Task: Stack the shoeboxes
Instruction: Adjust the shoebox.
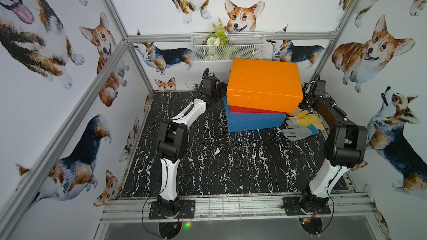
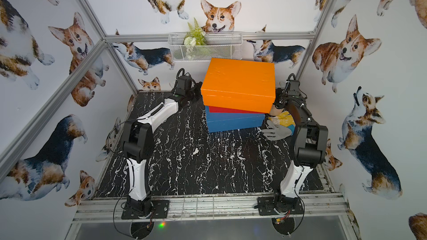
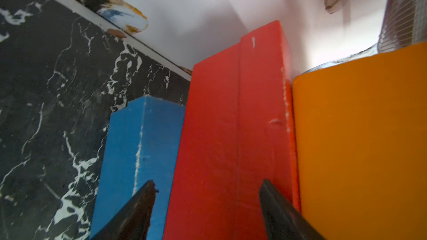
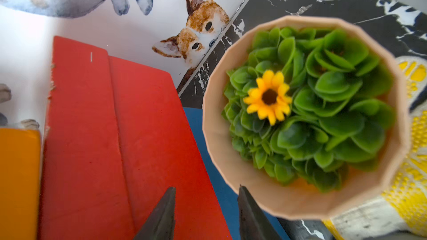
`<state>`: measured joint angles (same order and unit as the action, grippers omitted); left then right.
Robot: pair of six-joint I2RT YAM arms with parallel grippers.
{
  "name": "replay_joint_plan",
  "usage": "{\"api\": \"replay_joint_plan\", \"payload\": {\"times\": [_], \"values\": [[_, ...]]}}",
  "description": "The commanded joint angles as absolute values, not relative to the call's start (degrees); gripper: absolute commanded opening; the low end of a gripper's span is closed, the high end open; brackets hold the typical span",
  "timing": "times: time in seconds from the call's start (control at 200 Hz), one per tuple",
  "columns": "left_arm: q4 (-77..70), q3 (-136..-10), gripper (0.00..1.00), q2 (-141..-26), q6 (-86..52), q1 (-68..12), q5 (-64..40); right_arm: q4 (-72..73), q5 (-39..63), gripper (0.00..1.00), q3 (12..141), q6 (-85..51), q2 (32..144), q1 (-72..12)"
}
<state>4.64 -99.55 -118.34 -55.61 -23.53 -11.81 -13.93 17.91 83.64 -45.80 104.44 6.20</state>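
Note:
Three shoeboxes stand stacked at the back of the table. The blue one (image 1: 254, 121) (image 2: 233, 122) is at the bottom and the red one (image 1: 251, 110) (image 2: 228, 110) is in the middle. On top lies the orange one (image 1: 264, 81) (image 2: 239, 84), skewed and overhanging toward the front right. My left gripper (image 3: 206, 182) (image 1: 219, 93) is at the stack's left end, its jaws apart in front of the red (image 3: 231, 135) and blue (image 3: 138, 146) ends, holding nothing. My right gripper (image 4: 206, 188) (image 2: 278, 102) faces the right end, jaws apart over red (image 4: 104, 135) and blue (image 4: 221, 181), empty.
A tan pot of green leaves with a yellow sunflower (image 4: 300, 111) stands right beside the stack's right end, close to my right fingers. A yellow glove (image 1: 305, 118) and a grey glove (image 1: 297, 131) lie beside it. A white wire basket (image 1: 228, 45) hangs on the back wall above the stack.

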Motion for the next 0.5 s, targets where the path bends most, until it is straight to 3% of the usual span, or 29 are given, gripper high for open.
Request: {"api": "replay_joint_plan", "payload": {"times": [0.0, 0.496], "values": [[2.1, -96.3, 0.74, -115.9, -55.0, -25.8, -19.6, -11.1, 23.6, 0.46, 81.3, -46.2, 102.5, 4.4], [-3.7, -81.1, 0.74, -104.5, -55.4, -28.5, -15.6, -12.5, 24.4, 0.47, 78.7, -44.8, 101.6, 2.0]]}}
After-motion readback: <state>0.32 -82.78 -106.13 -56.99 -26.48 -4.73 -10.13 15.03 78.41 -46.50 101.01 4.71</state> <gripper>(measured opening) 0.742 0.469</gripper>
